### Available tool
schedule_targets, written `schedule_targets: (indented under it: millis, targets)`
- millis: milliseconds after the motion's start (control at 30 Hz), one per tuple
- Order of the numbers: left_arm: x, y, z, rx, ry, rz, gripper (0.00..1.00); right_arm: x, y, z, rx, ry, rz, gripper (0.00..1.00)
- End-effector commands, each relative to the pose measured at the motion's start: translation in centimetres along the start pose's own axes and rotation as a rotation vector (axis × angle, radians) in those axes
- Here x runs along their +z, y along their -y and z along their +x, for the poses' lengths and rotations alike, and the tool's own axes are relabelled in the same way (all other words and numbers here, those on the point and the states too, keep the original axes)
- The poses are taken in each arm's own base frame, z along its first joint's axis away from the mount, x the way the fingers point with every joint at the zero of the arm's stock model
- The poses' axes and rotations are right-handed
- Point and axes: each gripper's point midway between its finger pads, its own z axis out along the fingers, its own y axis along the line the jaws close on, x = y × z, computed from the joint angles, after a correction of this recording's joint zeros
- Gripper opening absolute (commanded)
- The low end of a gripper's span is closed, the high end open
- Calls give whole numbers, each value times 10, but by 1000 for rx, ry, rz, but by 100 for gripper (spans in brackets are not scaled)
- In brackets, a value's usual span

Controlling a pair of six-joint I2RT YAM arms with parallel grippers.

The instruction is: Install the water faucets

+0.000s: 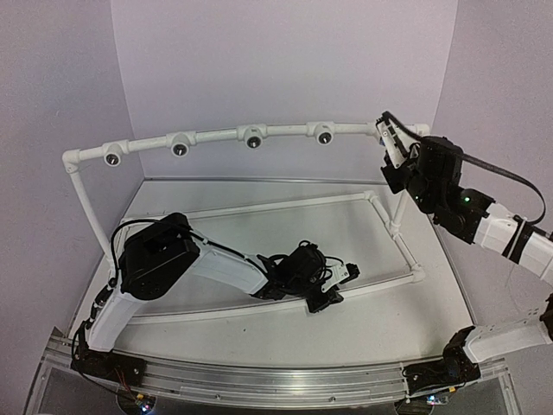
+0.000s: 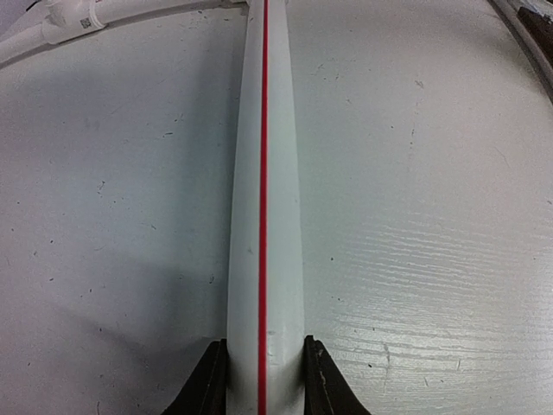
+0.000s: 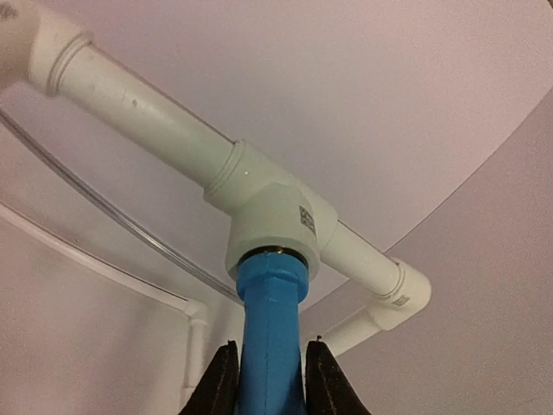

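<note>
White paint covers the table (image 1: 259, 229), slightly glossy and finely rippled, flecked with small dark specks and fine scratches in the left wrist view. Pale lilac walls (image 1: 276, 60) close it in on the left, far and right sides. A ribbed aluminium rail (image 1: 259, 380) runs along the near edge. A white plastic pipe frame (image 1: 285, 202) lies on the table as a rectangle. Posts rise from it to a raised far rail (image 1: 216, 136) carrying white tee fittings with dark round openings (image 1: 252, 137). The left hand (image 2: 263, 376) is closed on the near white pipe with a red stripe (image 2: 263, 173), which lies on the table. At the far right end of the raised rail, the right hand (image 3: 270, 380) grips the bright-blue plastic faucet (image 3: 272, 311), whose top meets the mouth of a white tee fitting (image 3: 268, 220).
</note>
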Motion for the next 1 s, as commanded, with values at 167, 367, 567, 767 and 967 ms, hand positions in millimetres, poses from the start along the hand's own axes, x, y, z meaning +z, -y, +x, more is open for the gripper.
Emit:
schedule_targets:
  millis: [167,367,567,767,967]
  targets:
    - [9,64,117,-31,-331,215,0,-8,-18,-41,1687,158,-403,0]
    - [9,63,118,-34,-334,212,0,-14,-6,-67,2396,305,-741,0]
    - [10,63,118,-33,-336,214,0,-32,14,-80,2468,535,-969,7]
    - [10,63,119,-35,-340,214,0,-47,-4,-25,1965,369,-573,79]
    - [11,63,118,-35,-337,217,0,-75,0,-13,933,297,-369,98]
